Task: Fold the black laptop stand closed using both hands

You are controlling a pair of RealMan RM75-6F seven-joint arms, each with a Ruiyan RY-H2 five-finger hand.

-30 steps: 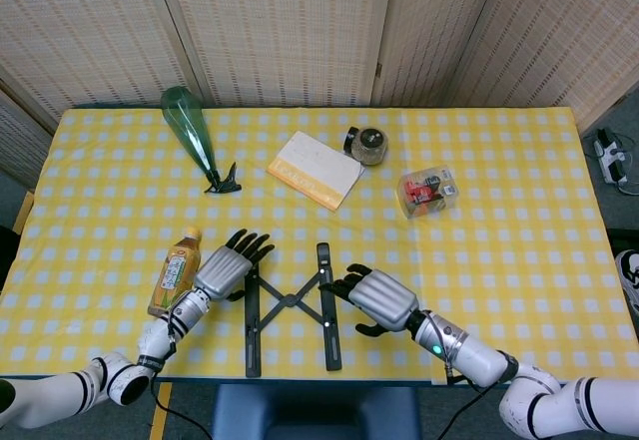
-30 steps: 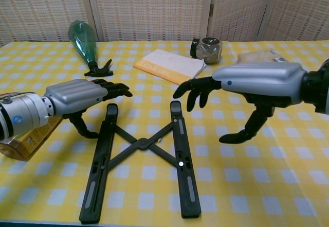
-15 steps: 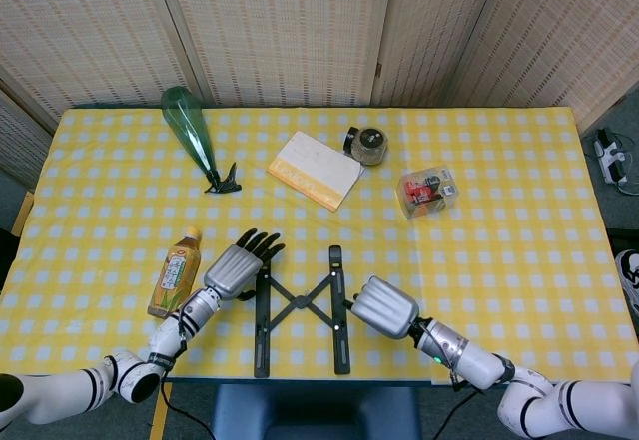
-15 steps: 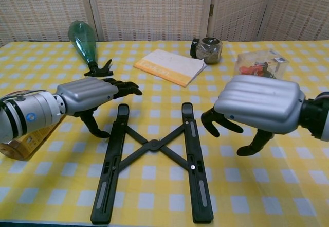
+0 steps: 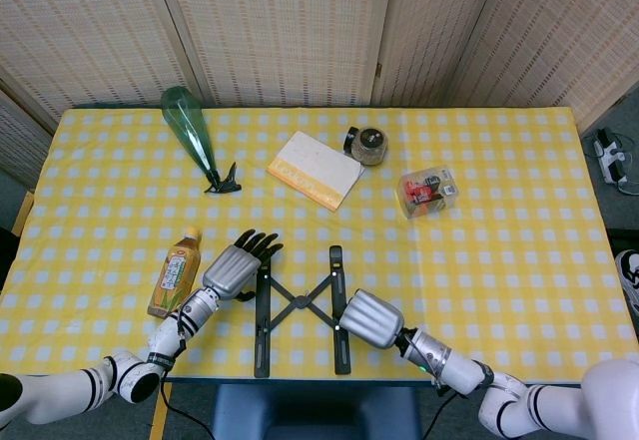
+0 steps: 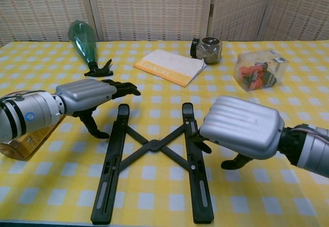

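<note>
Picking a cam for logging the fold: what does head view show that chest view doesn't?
Only head view: the whole yellow checked table with its edges, the floor beside it, and the full yellow-labelled drink bottle.

Only chest view: a low side look at the right hand, its thumb below the palm, fingers down at the right bar.

Both: the black X-braced laptop stand still spread open, the left hand at its left bar, and the green plastic bottle.
</note>
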